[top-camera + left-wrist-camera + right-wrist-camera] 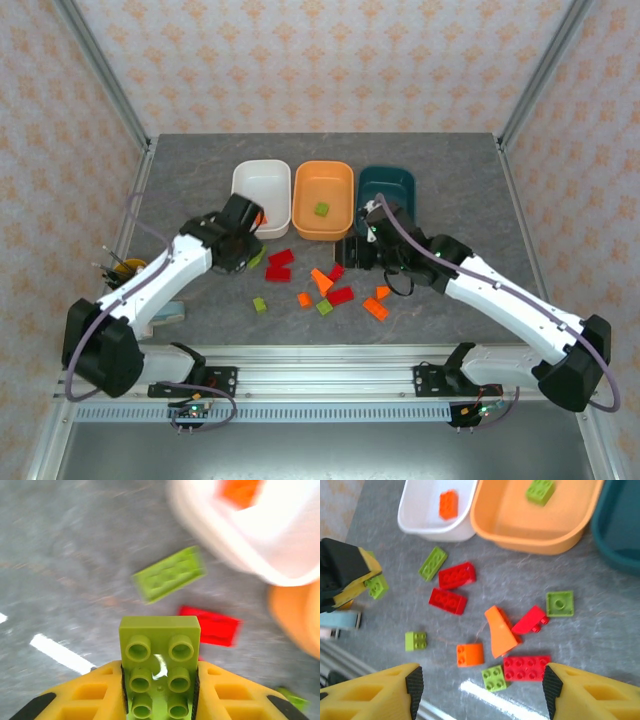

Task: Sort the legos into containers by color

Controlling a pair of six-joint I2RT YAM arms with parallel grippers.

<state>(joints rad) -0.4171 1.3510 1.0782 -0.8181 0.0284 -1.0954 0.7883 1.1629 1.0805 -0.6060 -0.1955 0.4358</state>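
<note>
My left gripper (160,692) is shut on a light green lego (160,650), held off the table just in front of the white tub (262,166). The same held brick (377,586) shows at the left of the right wrist view. Below it lie a flat green lego (169,574) and a red lego (212,626). My right gripper (480,685) hangs open above the loose pile: red bricks (456,575), an orange slope (500,631) and a green square (559,603). The white tub holds an orange lego (448,504). The orange tub (335,190) holds a green lego (540,491). Beside it stands the teal tub (390,185).
A yellow cup with pens (125,268) and a light blue object (165,315) sit at the table's left edge by the left arm. Metal frame posts rise at the back corners. A white stripe (500,700) of light reflects off the table under my right gripper.
</note>
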